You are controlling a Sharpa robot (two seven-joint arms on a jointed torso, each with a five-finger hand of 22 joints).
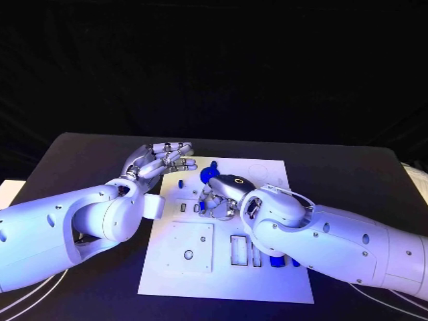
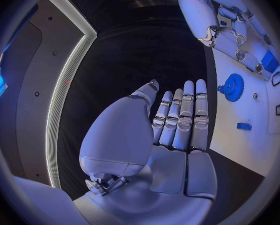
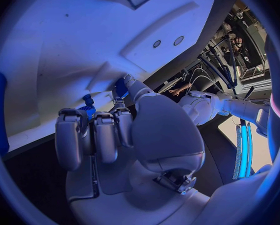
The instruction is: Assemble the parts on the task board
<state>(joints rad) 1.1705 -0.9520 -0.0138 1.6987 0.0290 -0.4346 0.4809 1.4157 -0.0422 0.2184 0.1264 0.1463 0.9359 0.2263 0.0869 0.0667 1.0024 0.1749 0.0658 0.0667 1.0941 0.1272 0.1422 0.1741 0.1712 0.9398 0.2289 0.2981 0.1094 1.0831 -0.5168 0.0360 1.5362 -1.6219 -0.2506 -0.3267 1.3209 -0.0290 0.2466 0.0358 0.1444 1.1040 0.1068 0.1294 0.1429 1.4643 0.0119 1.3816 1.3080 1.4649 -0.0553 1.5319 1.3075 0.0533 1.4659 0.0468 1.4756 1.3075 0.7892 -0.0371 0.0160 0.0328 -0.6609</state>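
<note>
The right hand is above the middle of the task board, fingers curled on a small blue part that is held between its fingertips, so it is plainly the nearer hand. The left hand hovers flat and released, fingers straight and holding nothing, off the board's far left corner, with the blue gear to its right. How firmly that part is pinched I cannot tell; the right hand's own fingers hide it.
</note>
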